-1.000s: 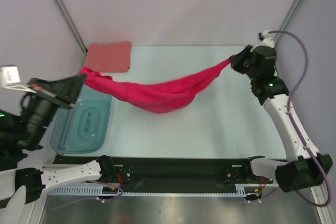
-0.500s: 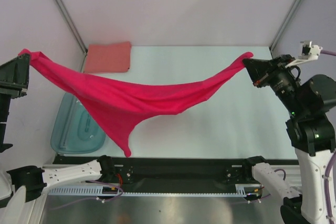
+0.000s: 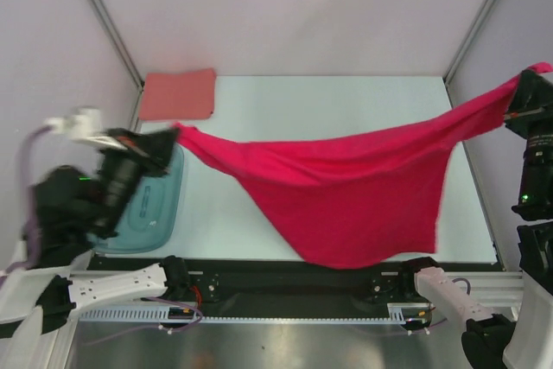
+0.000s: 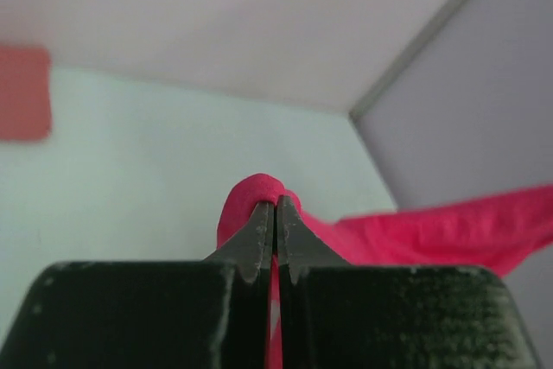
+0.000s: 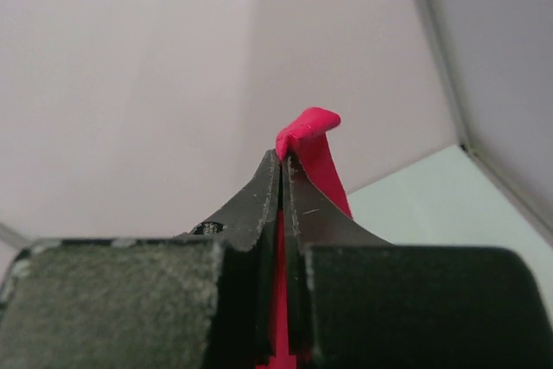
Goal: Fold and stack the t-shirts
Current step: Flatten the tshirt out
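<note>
— Pale tabletop [image 3: 328, 101]: what was done?
— Salmon t-shirt [image 3: 179, 93] was laid folded at the far-left corner.
— And left?
— Crimson t-shirt [image 3: 346, 205] was strung unfolded from left edge to right edge, pinched by left gripper [image 4: 276, 205] and right gripper [image 5: 283, 162].

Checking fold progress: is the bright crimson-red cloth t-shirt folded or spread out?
Spread, not folded: the crimson-red t-shirt hangs stretched between the left gripper and right gripper, both shut on its edges.

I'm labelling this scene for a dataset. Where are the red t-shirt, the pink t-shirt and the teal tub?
red t-shirt [image 3: 346, 196], top external view, on the hanging middle of the cloth.
pink t-shirt [image 3: 177, 94], top external view, on the centre of the folded square.
teal tub [image 3: 164, 205], top external view, on its uncovered right side.
</note>
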`<move>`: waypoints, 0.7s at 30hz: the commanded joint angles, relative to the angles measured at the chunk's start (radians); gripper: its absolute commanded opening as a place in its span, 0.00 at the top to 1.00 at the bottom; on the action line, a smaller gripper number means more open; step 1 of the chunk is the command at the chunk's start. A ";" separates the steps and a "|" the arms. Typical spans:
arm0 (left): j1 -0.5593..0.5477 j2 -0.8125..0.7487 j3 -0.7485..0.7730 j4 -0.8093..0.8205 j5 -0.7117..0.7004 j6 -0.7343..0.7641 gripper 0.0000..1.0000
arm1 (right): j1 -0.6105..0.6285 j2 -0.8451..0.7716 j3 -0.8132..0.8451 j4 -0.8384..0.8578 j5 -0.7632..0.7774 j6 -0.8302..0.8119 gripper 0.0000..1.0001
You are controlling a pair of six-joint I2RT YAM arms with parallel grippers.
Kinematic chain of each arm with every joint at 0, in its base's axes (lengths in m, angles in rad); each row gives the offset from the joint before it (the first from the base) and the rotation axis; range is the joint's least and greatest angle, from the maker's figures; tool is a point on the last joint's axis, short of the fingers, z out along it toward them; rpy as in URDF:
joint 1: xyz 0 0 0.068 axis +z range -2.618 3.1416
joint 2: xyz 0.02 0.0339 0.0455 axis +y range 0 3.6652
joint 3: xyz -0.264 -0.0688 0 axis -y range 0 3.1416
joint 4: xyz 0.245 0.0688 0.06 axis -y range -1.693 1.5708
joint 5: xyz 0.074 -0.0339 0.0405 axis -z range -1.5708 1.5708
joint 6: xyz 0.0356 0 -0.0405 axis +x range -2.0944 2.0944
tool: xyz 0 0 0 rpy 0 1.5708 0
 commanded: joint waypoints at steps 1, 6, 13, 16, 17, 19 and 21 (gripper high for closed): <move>-0.005 -0.006 -0.223 -0.112 0.246 -0.298 1.00 | 0.012 0.001 0.069 0.047 0.224 -0.119 1.00; -0.005 -0.005 -0.551 0.049 0.539 -0.476 1.00 | 0.067 -0.032 0.026 0.197 0.330 -0.251 1.00; -0.002 0.026 -0.685 0.099 0.534 -0.519 1.00 | 0.230 0.206 -0.107 0.702 0.318 -0.550 1.00; 0.005 0.067 -0.690 0.037 0.425 -0.559 1.00 | 0.167 0.361 -0.169 0.812 0.154 -0.459 1.00; 0.013 0.079 -0.713 0.034 0.404 -0.574 1.00 | 0.128 0.399 -0.175 0.823 0.090 -0.413 1.00; 0.044 0.131 -0.737 -0.007 0.360 -0.609 1.00 | 0.109 0.518 -0.216 0.899 0.044 -0.333 1.00; 0.088 0.168 -0.774 -0.039 0.335 -0.672 1.00 | 0.100 0.609 -0.241 0.965 -0.019 -0.293 1.00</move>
